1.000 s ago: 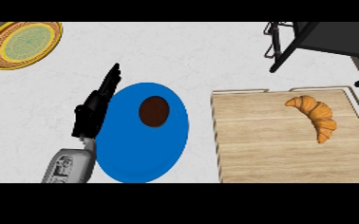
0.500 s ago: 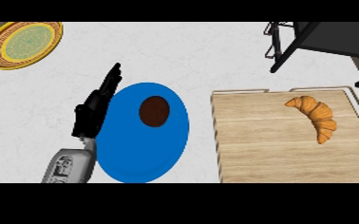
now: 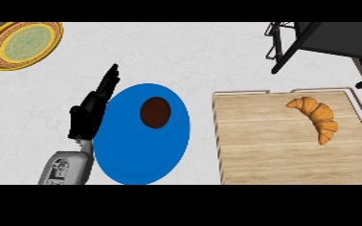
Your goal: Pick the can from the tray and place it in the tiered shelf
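Note:
A dark brown round thing [image 3: 155,112], possibly the can seen from above, stands on a blue plate [image 3: 141,159] at lower centre. My left hand [image 3: 88,116] rests just left of the plate's rim, open, fingers straight and pointing away from me, holding nothing. The wooden tray [image 3: 268,148] lies at the lower right and carries only a croissant [image 3: 318,118]. The black tiered shelf [image 3: 311,40] shows partly at the top right corner. My right hand is out of the picture.
A yellow plate with a green centre [image 3: 28,43] sits at the far left corner. White counter lies between the blue plate and the shelf.

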